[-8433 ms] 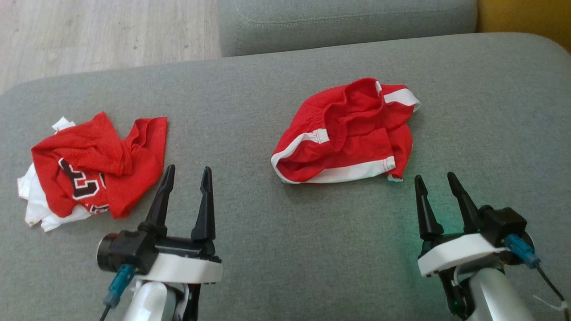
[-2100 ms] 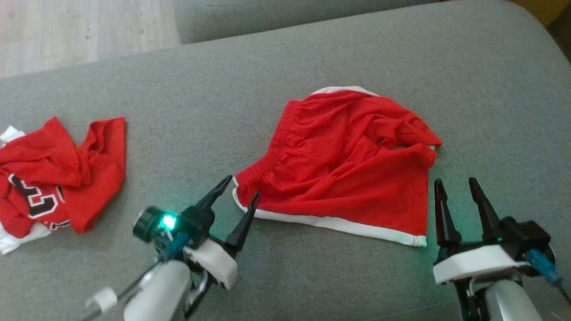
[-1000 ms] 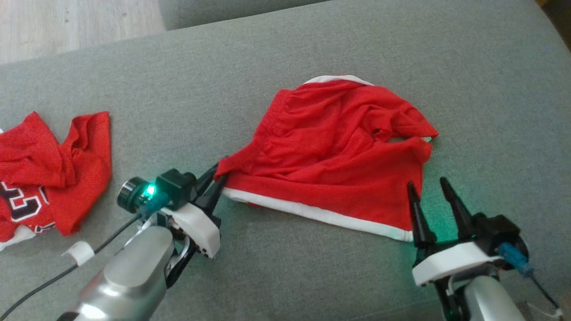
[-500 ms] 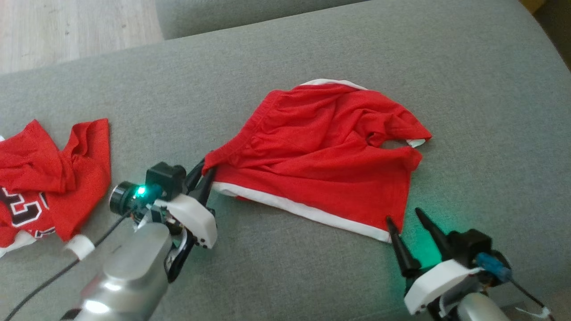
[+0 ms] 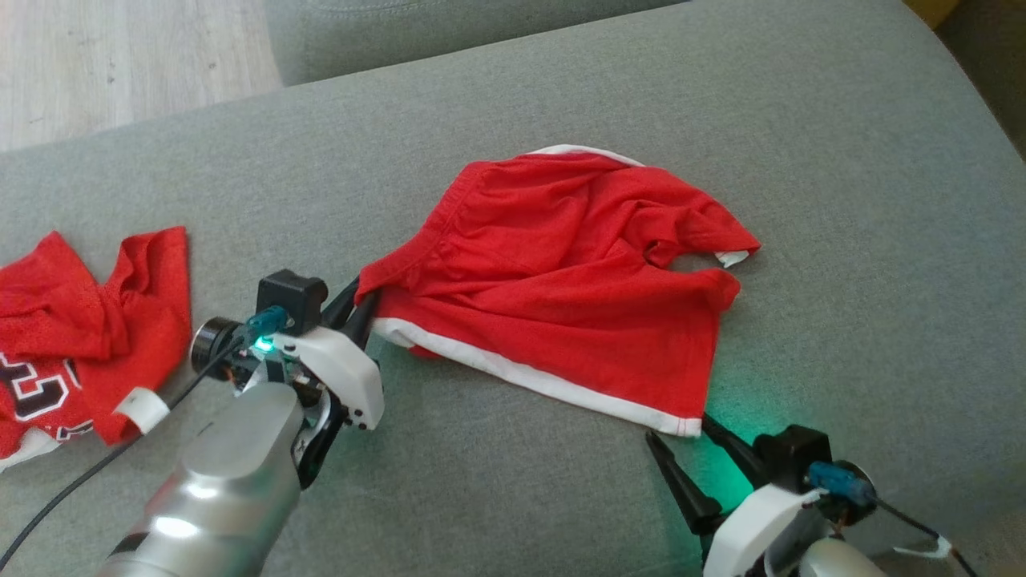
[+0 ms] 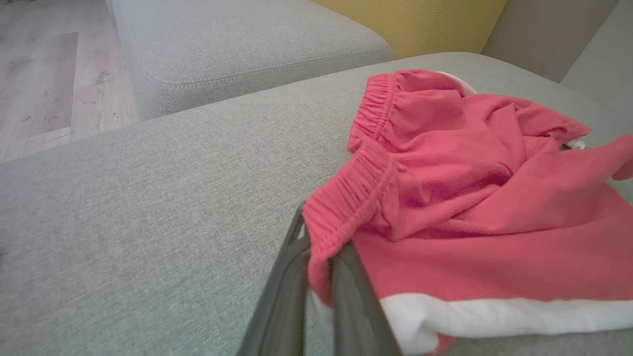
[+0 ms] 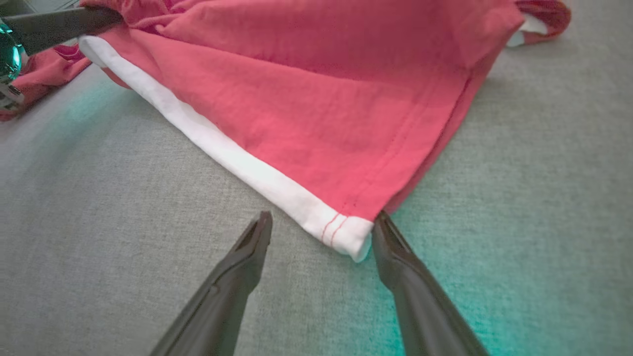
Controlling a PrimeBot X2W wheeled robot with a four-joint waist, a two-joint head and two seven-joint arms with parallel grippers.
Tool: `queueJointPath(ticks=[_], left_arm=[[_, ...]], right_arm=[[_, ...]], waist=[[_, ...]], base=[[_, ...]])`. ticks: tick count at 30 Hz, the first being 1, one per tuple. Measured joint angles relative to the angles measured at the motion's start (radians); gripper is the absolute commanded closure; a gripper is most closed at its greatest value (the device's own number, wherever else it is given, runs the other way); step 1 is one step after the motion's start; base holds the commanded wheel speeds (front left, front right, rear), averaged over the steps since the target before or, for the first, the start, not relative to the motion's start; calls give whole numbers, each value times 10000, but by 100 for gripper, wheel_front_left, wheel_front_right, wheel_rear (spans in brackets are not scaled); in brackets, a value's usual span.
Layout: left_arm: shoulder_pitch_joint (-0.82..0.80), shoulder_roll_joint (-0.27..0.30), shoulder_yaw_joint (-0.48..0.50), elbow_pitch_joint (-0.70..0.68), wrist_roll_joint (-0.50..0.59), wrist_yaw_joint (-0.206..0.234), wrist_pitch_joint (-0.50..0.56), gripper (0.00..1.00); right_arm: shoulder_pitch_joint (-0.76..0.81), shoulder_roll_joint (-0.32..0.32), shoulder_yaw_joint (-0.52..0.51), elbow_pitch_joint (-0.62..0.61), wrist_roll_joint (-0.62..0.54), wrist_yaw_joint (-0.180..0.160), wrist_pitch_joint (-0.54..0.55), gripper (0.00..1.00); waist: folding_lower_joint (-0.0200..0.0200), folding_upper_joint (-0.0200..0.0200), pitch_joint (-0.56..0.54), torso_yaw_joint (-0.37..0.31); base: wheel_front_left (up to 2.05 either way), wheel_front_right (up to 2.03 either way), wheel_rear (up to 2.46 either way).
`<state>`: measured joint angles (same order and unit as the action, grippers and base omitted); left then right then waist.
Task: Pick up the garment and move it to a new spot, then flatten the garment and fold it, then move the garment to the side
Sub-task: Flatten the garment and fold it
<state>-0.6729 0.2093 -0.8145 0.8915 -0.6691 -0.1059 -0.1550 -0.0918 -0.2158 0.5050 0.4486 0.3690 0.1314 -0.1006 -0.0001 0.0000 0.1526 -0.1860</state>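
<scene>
Left gripper (image 5: 362,303) (image 6: 319,269): jaws pinched tight on the elastic waistband corner of the red shorts (image 5: 561,272) (image 6: 470,198), and that corner is raised a little off the fabric. Right gripper (image 5: 677,429) (image 7: 321,218): jaws spread wide, holding nothing. Its fingers straddle the near white hem corner (image 5: 681,423) (image 7: 346,235). One tip is right at the corner's edge, but contact is hard to confirm.

The shorts lie mid-cushion, mostly spread but wrinkled. The far leg is bunched, with a bit of white trim peeking out behind. What is under the shorts is hidden. A red jersey (image 5: 80,320) with black-and-white numerals sits crumpled well to the left, cut off by the frame edge. The right arm is cut off at the bottom of the head view. In the right wrist view there is a red scrap at the left edge, and I cannot tell which garment it belongs to.

Surface: a big grey fabric sofa cushion (image 5: 842,200). Pale wood floor (image 5: 120,64) lies beyond it. A second grey cushion (image 5: 401,24) (image 6: 237,44) is behind, and a yellow panel (image 6: 420,20) is past that. A green glow (image 5: 737,469) falls on the fabric by the right gripper.
</scene>
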Motion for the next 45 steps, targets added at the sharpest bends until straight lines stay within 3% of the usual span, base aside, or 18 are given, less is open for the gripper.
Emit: queueJointPath(ticks=[25, 26, 27, 37, 45], left_arm=[[-284, -186, -357, 439, -282, -186, -228, 100], [-319, -198, -380, 439, -282, -186, -230, 100], [-374, -201, -422, 443, -282, -188, -230, 100], [-579, -192, -537, 433, -560, -251, -330, 100], [-596, -150, -82, 150, -1430, -263, -286, 100]], right_arm=[[-630, -125, 717, 617, 625, 0, -35, 0], [-687, -113, 732, 663, 717, 0, -33, 56], [-746, -98, 767, 729, 763, 0, -33, 100], [-1220, -75, 660, 1080, 1007, 0, -556, 100], [-2023, -439, -215, -228, 1051, 0, -1122, 100]], waist=[[0, 0, 41, 219], [0, 0, 70, 237], [1, 0, 94, 256], [2, 0, 121, 395], [2, 0, -257, 390]], base=[[0, 0, 0], [0, 0, 0], [0, 0, 0], [0, 0, 0], [0, 0, 0]])
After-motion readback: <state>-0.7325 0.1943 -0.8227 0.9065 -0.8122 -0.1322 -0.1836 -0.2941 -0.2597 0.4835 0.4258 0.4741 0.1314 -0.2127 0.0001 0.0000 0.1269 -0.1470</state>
